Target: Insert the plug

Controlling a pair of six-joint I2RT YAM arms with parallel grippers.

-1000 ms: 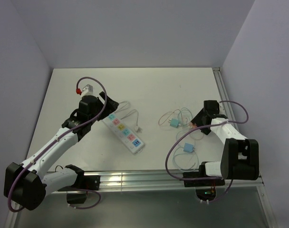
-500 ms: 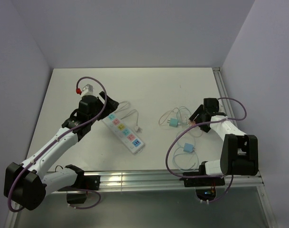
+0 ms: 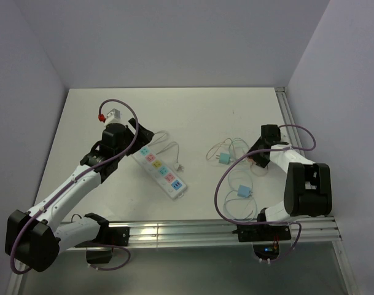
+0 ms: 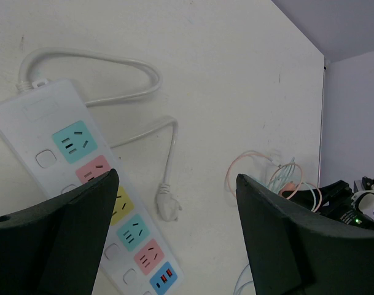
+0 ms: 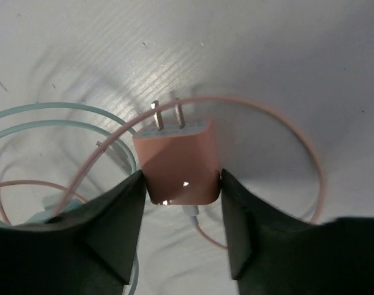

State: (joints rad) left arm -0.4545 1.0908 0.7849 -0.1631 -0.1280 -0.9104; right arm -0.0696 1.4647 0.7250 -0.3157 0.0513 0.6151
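The fingers [image 5: 110,227] of the right gripper [image 5: 182,184] look like matt black plastic. Between them the plug [image 5: 179,161] is salmon-pink plastic, smooth with a soft sheen and a small bright glint near its rear edge. Its two prongs [image 5: 167,115], ahead of the fingertips, are bare shiny metal. The pink cable [image 5: 285,126] around it looks thin, smooth and rubbery. The table [image 5: 285,49] beneath is white and matt, with fine scratches. Under the left gripper [image 4: 175,184], the power strip [image 4: 27,114] is smooth white plastic with pastel socket faces.
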